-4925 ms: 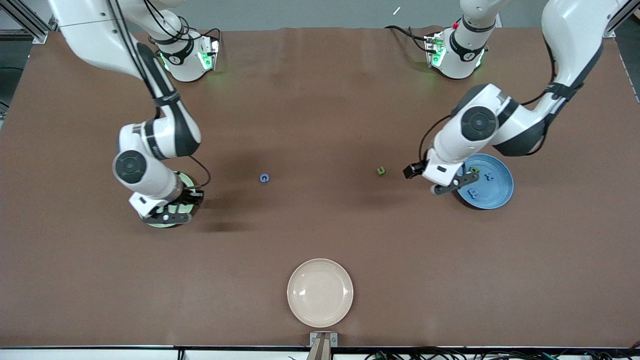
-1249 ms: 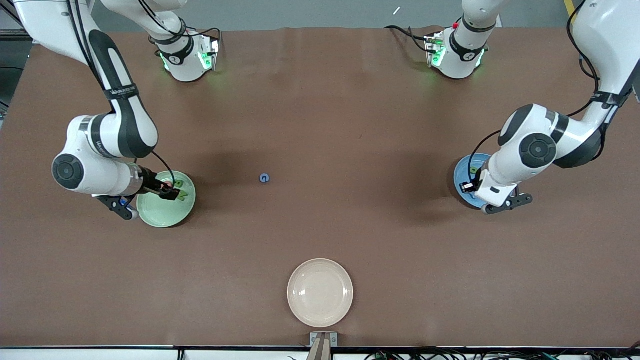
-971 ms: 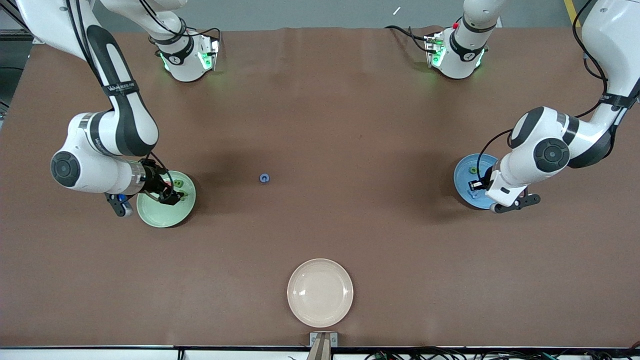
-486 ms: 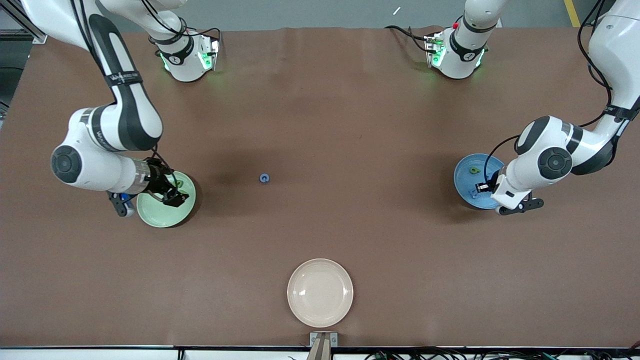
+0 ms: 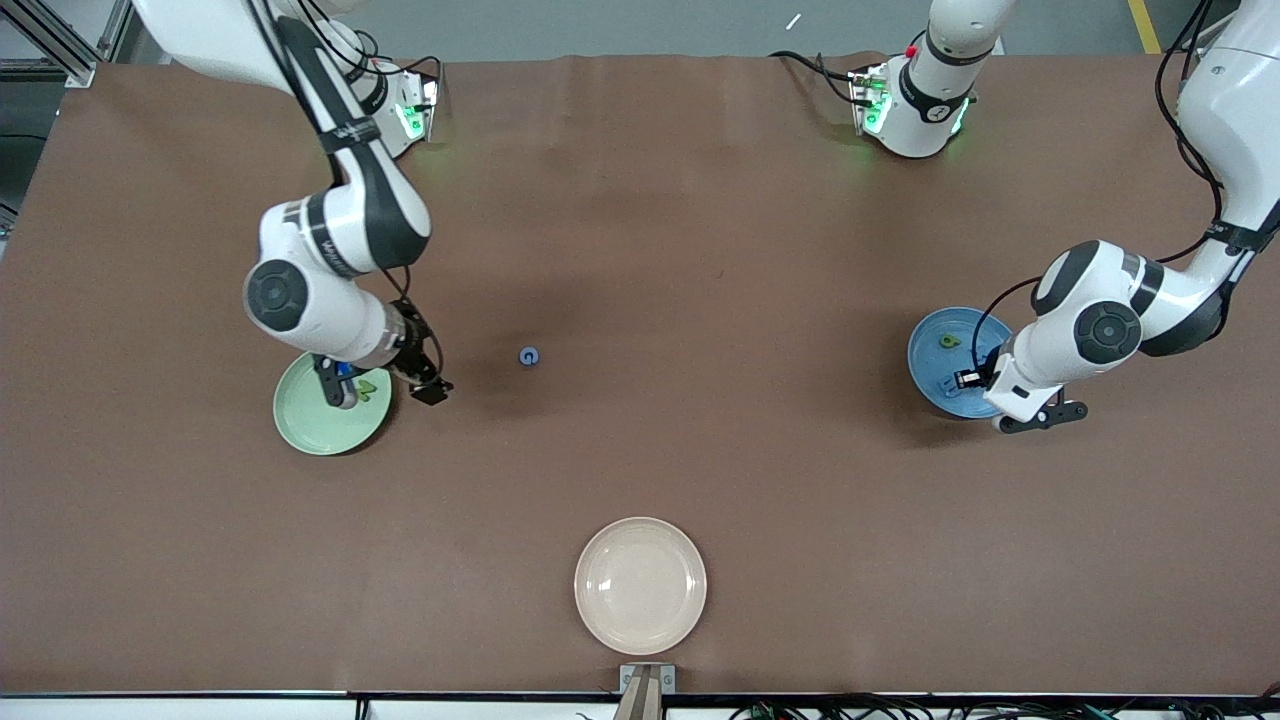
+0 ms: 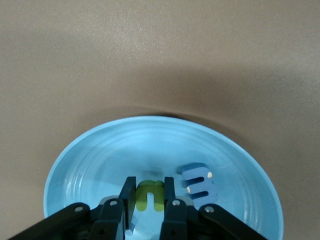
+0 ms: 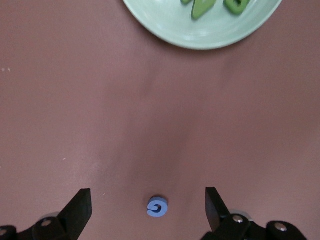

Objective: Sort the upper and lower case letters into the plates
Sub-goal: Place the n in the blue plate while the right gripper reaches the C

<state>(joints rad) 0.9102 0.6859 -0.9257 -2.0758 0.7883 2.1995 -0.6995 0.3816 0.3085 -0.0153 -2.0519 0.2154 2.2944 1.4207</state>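
The left gripper (image 6: 149, 202) hangs low over the sky blue plate (image 5: 930, 372), toward the left arm's end of the table. Its fingers are pinched tight on a small green letter (image 6: 150, 192). A striped blue letter (image 6: 198, 181) lies flat in the same plate, just beside the held one. One more green piece (image 5: 947, 341) lies on the plate, higher up in the front view.

The right gripper (image 5: 385, 388) is up in the air over the edge of the mint green plate (image 5: 305, 425) and the bare table next to it. Its fingers are spread wide and hold nothing. Some green pieces (image 7: 202, 6) lie in that plate. The last loose one, a round blue letter (image 5: 529, 355), sits alone on the brown table near the middle of the front view, well apart from both plates.

What could go wrong? The held green letter is soft foam and it is squeezed hard, so I think it may stick to one finger when the fingers open. Then it could ride away with the arm and fall on the table. It could also land on top of the striped blue letter.

The round blue letter is very small and flat. If the right gripper comes down a bit off, a finger may push it away or close on nothing. I cannot tell if it is a big or a small letter, so it could go in the wrong plate. The cream plate (image 5: 640, 585), low in the front view, is not for letters.
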